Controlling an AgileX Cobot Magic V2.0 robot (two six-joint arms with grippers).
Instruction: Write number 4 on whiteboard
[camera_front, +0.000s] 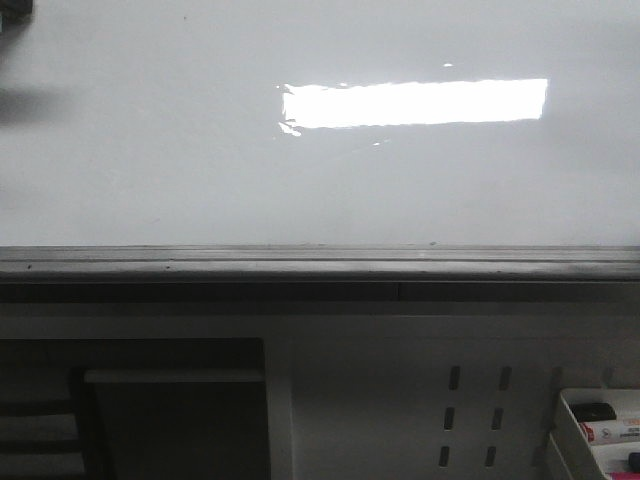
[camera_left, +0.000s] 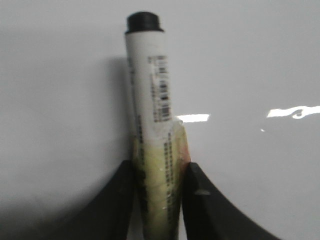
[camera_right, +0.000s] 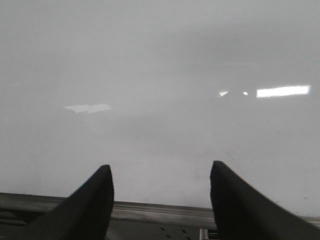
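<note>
The whiteboard (camera_front: 200, 150) fills the upper part of the front view, its glossy face bare of strokes, with the grey edge rail (camera_front: 320, 262) along its near side. Below the rail sits a white perforated panel (camera_front: 400, 400) and, beside it, a tray of markers (camera_front: 600, 425). The left gripper (camera_left: 159, 195) clamps a white marker (camera_left: 149, 95), black plug at its back end, over the whiteboard. The right gripper (camera_right: 161, 200) hangs spread wide near the rail, holding nothing.
</note>
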